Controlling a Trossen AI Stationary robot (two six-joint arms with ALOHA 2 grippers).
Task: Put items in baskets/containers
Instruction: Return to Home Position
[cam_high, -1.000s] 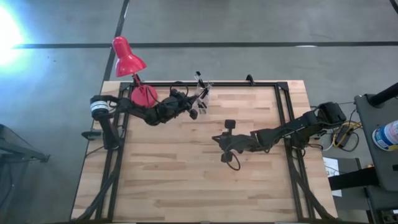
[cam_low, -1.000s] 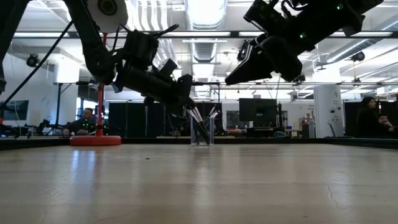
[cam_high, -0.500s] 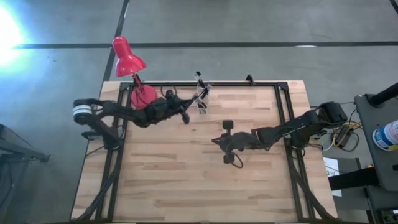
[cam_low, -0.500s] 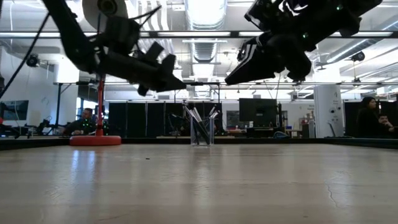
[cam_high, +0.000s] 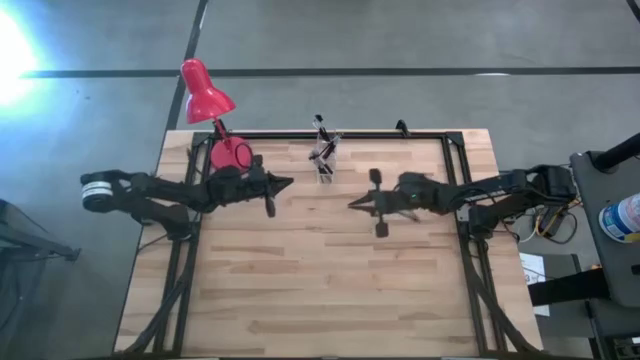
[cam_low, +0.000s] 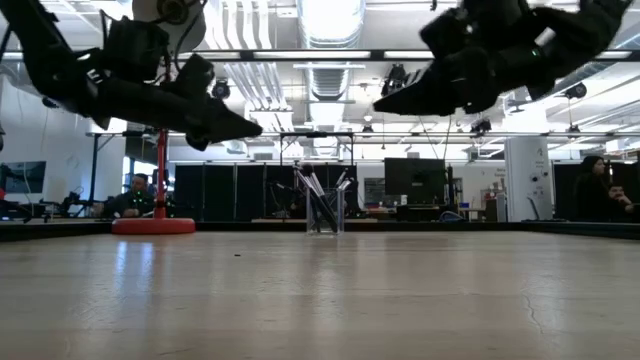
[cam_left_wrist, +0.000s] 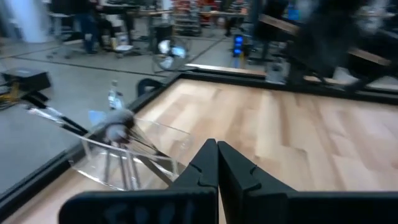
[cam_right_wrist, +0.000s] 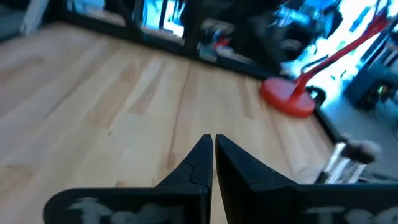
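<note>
We see a wood table (cam_high: 320, 290) from above: red lamp (cam_high: 205, 95) at its upper left corner, clear holder (cam_high: 324, 166) of brushes (cam_high: 320, 138) near the upper edge. Below the holder, left gripper (cam_high: 288, 182) and right gripper (cam_high: 352, 204) point at each other, apart.

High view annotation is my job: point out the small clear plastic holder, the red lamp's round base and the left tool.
Small clear squarish plastic holder (cam_high: 324, 171): high view, its clear wall.
Red desk lamp's round base (cam_high: 232, 153): high view, base's middle.
Left tool (cam_high: 287, 183): high view, shut fingertips.
</note>
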